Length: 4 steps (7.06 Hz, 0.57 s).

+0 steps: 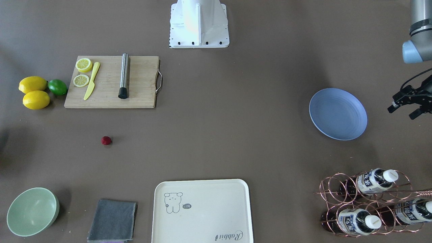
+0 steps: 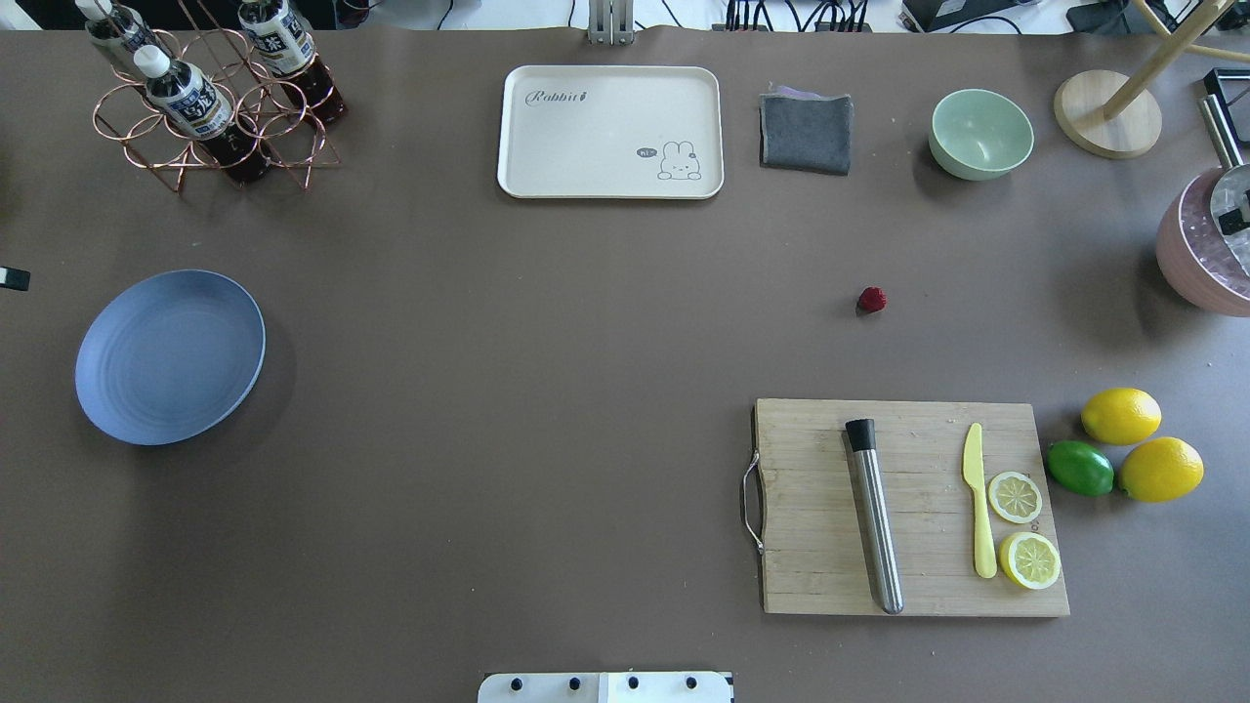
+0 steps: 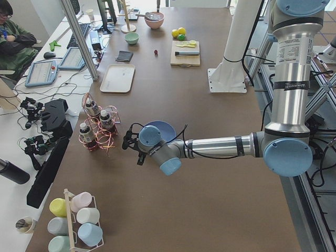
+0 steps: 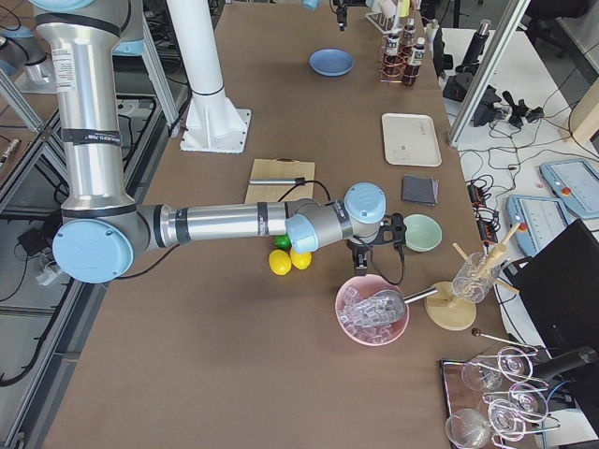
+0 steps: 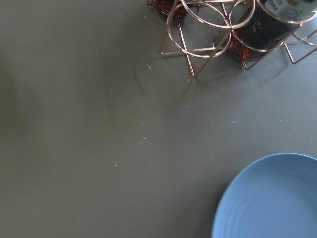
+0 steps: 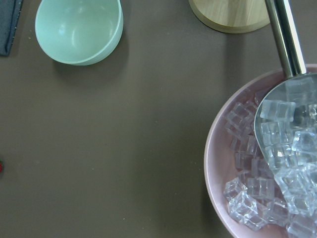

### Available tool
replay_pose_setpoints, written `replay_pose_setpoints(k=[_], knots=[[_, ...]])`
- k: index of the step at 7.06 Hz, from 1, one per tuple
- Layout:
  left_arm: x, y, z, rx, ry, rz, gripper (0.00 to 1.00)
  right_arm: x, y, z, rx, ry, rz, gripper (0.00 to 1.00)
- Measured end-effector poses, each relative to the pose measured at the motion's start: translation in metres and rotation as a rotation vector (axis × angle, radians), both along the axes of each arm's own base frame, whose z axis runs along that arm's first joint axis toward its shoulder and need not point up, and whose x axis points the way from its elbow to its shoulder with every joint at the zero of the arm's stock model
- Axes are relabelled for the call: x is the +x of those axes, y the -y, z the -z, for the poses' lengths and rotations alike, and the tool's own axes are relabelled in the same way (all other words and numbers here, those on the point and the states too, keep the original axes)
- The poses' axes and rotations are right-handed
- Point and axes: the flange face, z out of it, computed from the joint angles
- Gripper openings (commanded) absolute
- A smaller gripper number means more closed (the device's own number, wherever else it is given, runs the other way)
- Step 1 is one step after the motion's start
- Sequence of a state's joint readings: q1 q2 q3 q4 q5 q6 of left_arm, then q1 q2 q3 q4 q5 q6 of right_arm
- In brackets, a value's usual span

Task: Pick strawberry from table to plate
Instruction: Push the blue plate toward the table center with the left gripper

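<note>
The strawberry [image 1: 106,140] [image 2: 872,300] lies alone on the bare table [image 1: 219,135], between the cutting board and the green bowl; a red sliver of the strawberry [image 6: 1,166] shows at the right wrist view's left edge. The blue plate [image 1: 338,113] [image 2: 170,356] [image 5: 270,198] sits empty at the far other end. My left gripper [image 1: 402,112] hovers just beside the plate, its fingers spread apart with nothing between them. My right gripper [image 4: 379,245] hangs over the table between the green bowl and the pink ice bowl; it is open.
A bamboo cutting board [image 2: 913,508] carries a steel muddler, a yellow knife and lemon slices; two lemons and a lime [image 2: 1080,468] lie beside it. A cream tray [image 2: 610,132], a grey cloth [image 2: 806,134], a green bowl [image 2: 980,134], a pink ice bowl [image 6: 247,188] and a bottle rack [image 2: 210,98] line the edges.
</note>
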<state>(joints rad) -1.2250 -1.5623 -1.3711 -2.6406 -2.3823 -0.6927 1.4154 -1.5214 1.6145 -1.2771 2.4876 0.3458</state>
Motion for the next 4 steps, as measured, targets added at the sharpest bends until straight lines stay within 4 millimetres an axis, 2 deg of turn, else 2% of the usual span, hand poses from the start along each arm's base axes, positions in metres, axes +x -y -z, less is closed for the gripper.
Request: replay_pose_setpoints(k=[2, 3, 4], knots=[[0.047, -0.017, -0.012, -0.002, -0.023, -0.004, 0.98, -0.004, 0.000, 0.002, -0.003, 0.001, 0.000, 1.00], [0.062, -0.022, -0.016, 0.003, -0.018, -0.010, 0.93, -0.004, 0.000, 0.002, -0.006, 0.002, -0.002, 1.00], [0.070, -0.025, -0.016, 0.013, -0.018, -0.017, 0.77, -0.004, -0.001, 0.001, -0.012, 0.001, -0.005, 1.00]])
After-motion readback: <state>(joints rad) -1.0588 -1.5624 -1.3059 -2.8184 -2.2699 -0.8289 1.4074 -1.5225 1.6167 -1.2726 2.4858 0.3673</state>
